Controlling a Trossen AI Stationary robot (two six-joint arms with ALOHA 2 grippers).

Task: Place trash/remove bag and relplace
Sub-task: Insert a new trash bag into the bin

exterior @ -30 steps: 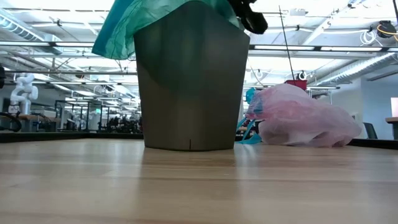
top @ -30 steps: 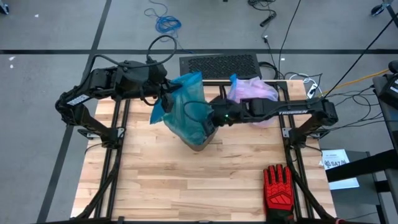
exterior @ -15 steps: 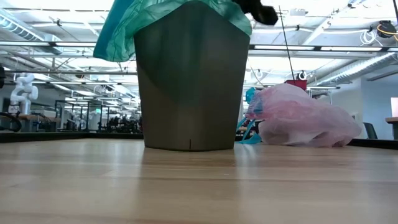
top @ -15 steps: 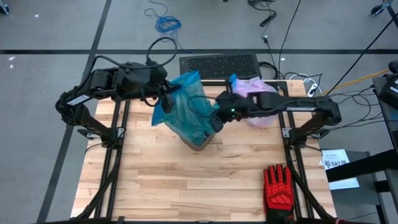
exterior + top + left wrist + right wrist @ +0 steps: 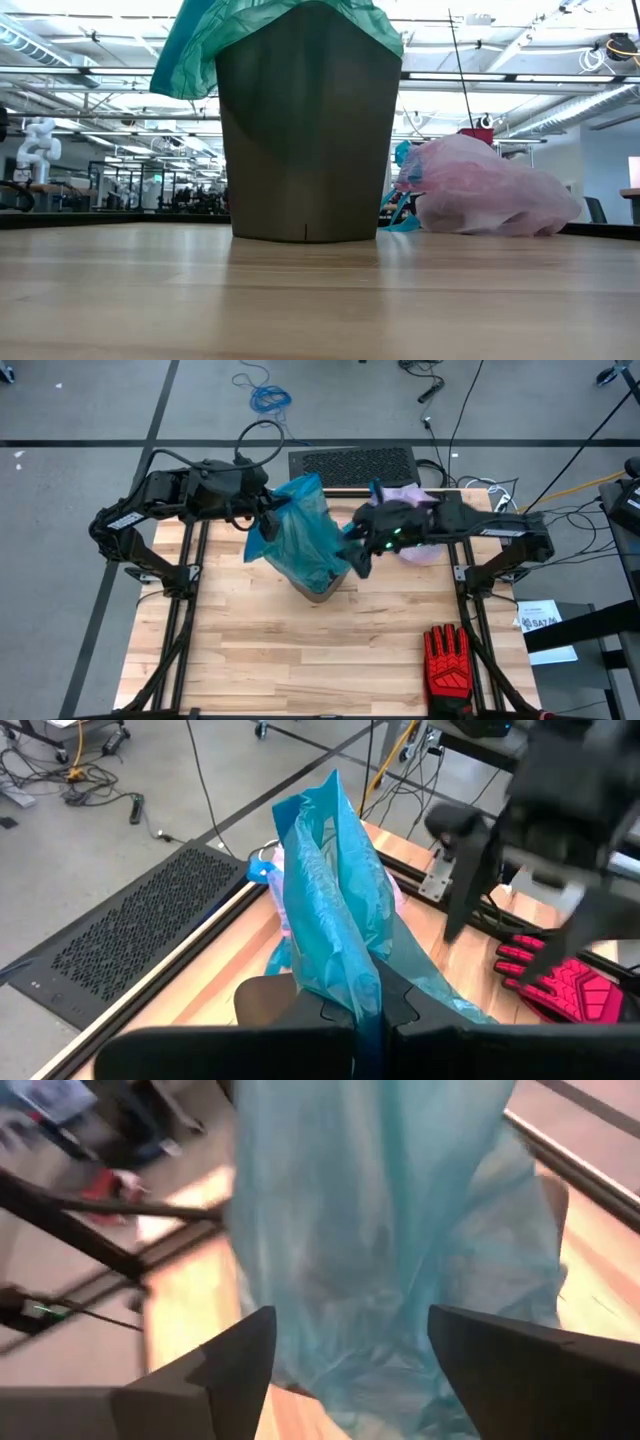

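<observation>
1. The left gripper (image 5: 368, 1020) is clamped on a fold of the teal bag (image 5: 305, 540) at the side of the bin (image 5: 308, 130) nearest the left arm; the pinch looks to take only the plastic, so it should hold firm while the rest of the rim is dressed

2. The right gripper (image 5: 358, 560) hangs just beside the bin on the other side, its fingers (image 5: 235, 1355) spread wide with nothing between them; the teal plastic fills its wrist view, near but apart from the pads

3. The old pink bag (image 5: 410, 510), with its blue drawstring, lies bunched on the table (image 5: 260, 650) behind the bin, under the right arm and clear of the work; the trash is probably inside it, though I cannot tell

4. To finish well, the free gripper should take the loose rim on its own side, pull outward and down over the bin's lip, and keep the pull gentle; thin film tears, and a hard tug may tip the bin

5. The red glove (image 5: 445, 660) lies well apart at the table's near edge
</observation>
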